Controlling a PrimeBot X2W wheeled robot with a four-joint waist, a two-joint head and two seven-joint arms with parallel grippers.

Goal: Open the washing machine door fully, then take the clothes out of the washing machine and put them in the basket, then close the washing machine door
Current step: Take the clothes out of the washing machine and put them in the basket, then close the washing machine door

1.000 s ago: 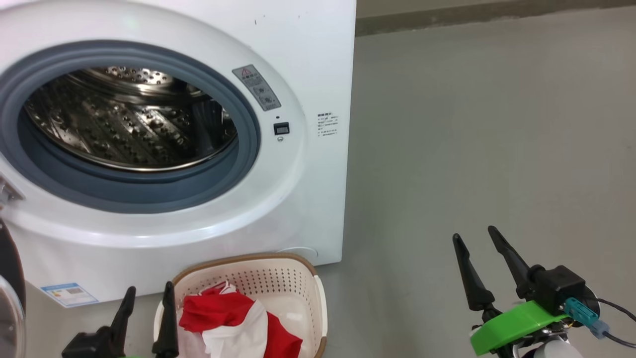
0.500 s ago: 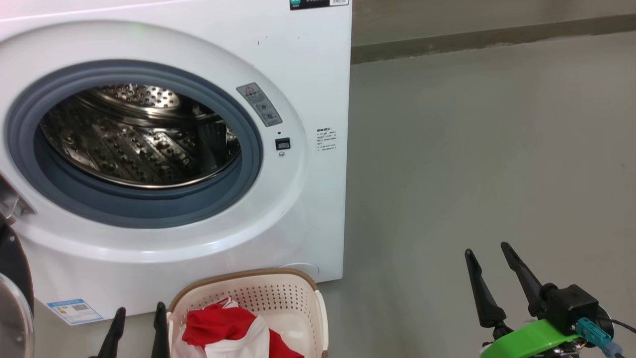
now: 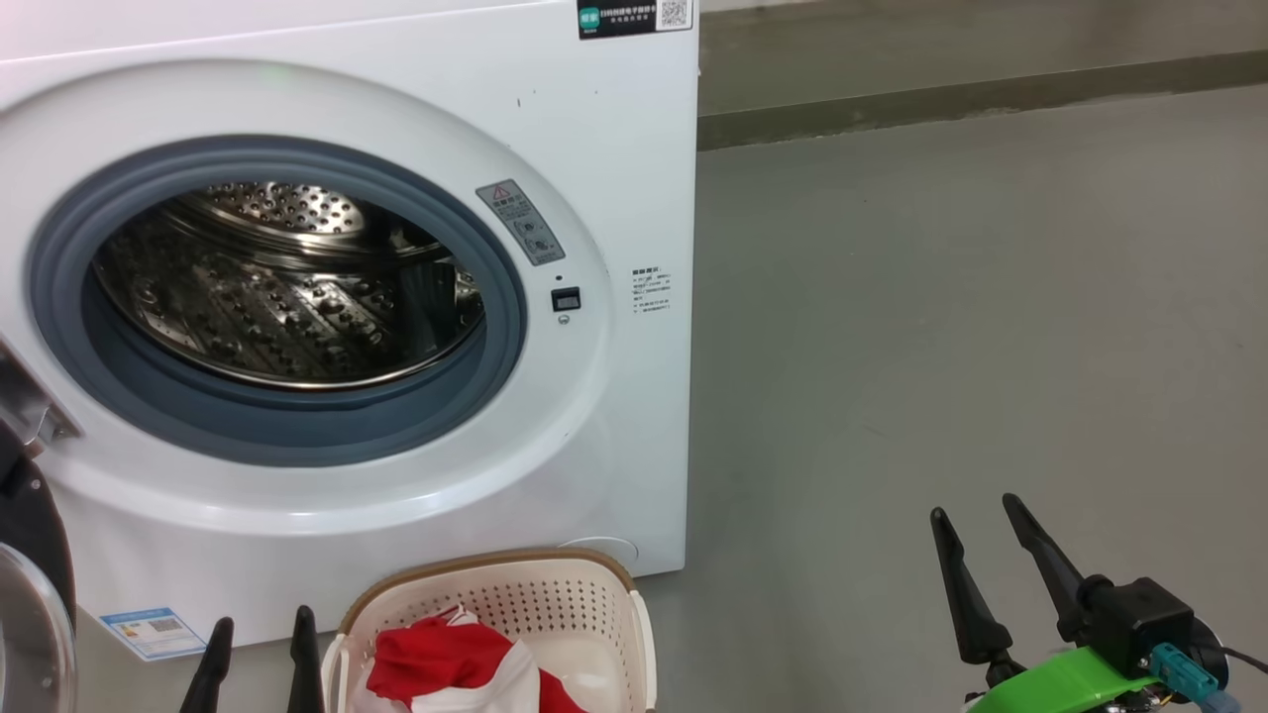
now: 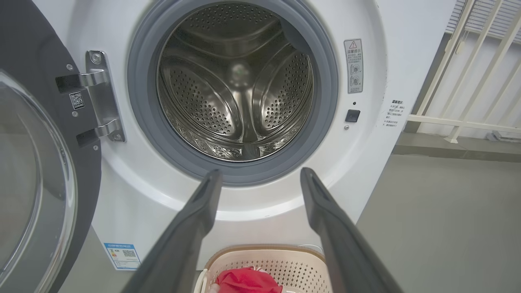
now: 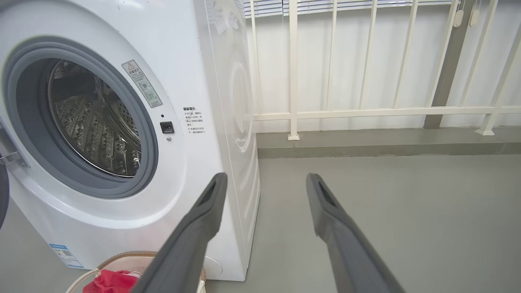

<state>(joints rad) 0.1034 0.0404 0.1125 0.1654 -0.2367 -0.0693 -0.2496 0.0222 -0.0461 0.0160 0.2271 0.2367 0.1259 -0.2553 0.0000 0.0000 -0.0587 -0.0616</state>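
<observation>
1. White sheet metal forms the body of the washing machine, which stands on a grey floor with its round mouth facing the robot.
2. A grey rubber ring frames that mouth. Behind it, the drum shows its perforated steel walls and raised paddles right to the back.
3. The door is swung wide open to the robot's left. It hangs from a metal hinge bolted beside the ring, with its black rim and bulging glass turned towards the left wrist camera.
4. A small blue label sits low on the machine's front, near the left corner.
5. The basket rests on the floor just in front of the machine's base, below the mouth. It is cream with rows of holes and a brown rim.
6. The clothes lie inside the basket, a bunched heap of red cloth with white panels, towards its left side.
7. The left gripper hangs just left of the basket with its two dark fingers spread apart and nothing between them. In its own wrist view the fingers point at the lower edge of the ring.
8. The right gripper is well to the right of the machine, over bare floor. Its fingers are also spread and empty, and a green part sits at the wrist.
9. A white railing runs behind the machine in the right wrist view.
</observation>
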